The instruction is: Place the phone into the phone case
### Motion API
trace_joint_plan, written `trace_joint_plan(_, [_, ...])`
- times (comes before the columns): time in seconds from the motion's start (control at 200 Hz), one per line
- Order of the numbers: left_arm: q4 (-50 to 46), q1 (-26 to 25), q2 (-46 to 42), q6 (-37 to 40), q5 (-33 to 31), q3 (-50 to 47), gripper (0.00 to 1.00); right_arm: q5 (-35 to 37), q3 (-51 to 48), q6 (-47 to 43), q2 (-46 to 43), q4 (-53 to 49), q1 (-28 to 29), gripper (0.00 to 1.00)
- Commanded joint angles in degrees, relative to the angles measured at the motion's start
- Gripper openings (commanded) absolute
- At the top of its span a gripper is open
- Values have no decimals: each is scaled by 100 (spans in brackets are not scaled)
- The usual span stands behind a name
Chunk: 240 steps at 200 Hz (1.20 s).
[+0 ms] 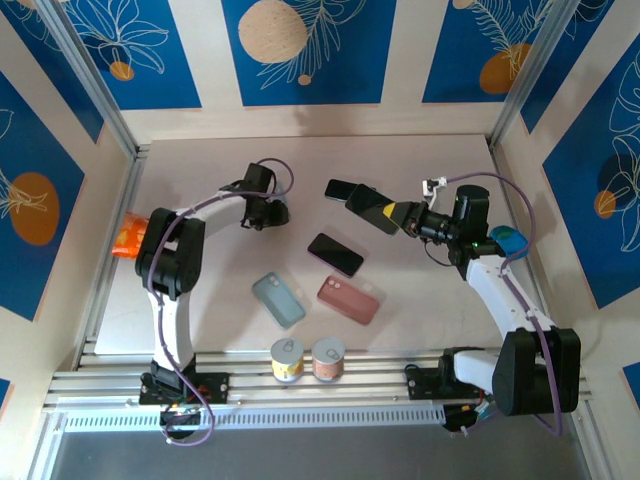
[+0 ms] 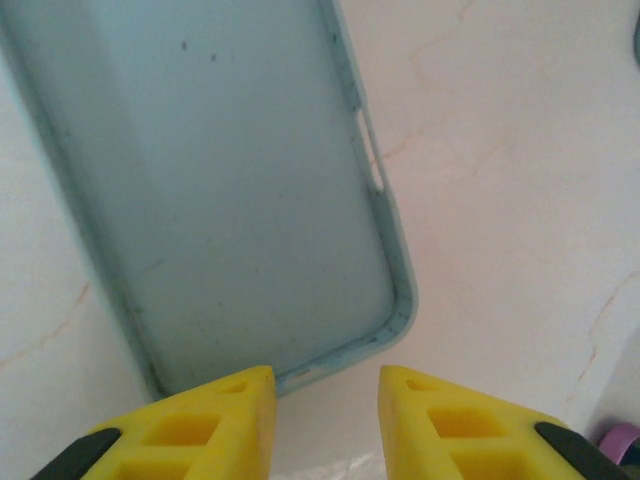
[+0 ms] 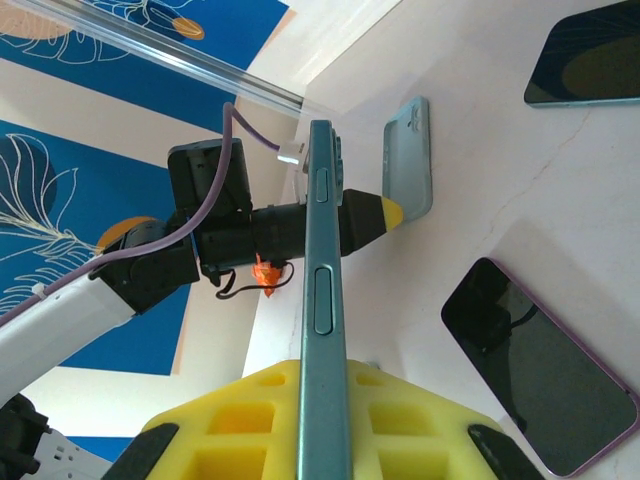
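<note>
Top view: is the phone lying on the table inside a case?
No, the phone lies bare, apart from the pink case.

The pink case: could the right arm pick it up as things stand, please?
Probably not yet: the right gripper is shut on a phone, so its fingers are occupied, though the pink case lies uncovered.

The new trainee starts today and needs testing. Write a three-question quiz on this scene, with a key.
1. True or false: the right gripper holds a phone.
2. How many other phones lie on the table?
3. Beside the blue case lies another case. Its colour: A pink, B green, C black.
Key: 1 true; 2 two, the teal-edged phone and the purple-edged phone; 3 A.
</note>
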Motion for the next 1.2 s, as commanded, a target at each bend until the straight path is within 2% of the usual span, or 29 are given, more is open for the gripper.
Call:
trace_joint_plan(0.0, [-185, -6, 62, 53, -99, 249, 32, -223, 40, -79, -128, 66, -52, 0])
trace_joint_plan(0.115, [-178, -1, -2, 87, -156, 259, 32, -219, 42, -78, -103, 67, -74, 0])
trace_joint_plan(0.34, [-510, 91, 220, 325, -475, 575, 25, -267, 89, -74, -29, 96, -79, 0])
trace_joint_plan(0.54, [-690, 84, 427, 407, -526, 715, 16, -285, 144, -89, 40, 111, -112, 0])
trace_joint_plan(0.64, [-785, 77, 489, 394, -500, 706, 7, -309, 159, -91, 73, 127, -127, 0])
trace_joint_plan(0.845, [-917, 56, 481, 289, -600, 583, 2, -395, 154, -86, 90, 166, -169, 0])
trace_joint_plan(1.035, [-943, -93, 475, -283, -275, 546, 0, -509, 104, -57, 55, 181, -233, 0])
trace_joint_plan(1.195, [-279, -187, 338, -1429, 247, 128, 0, -548, 40, -18, -74, 182, -299, 0])
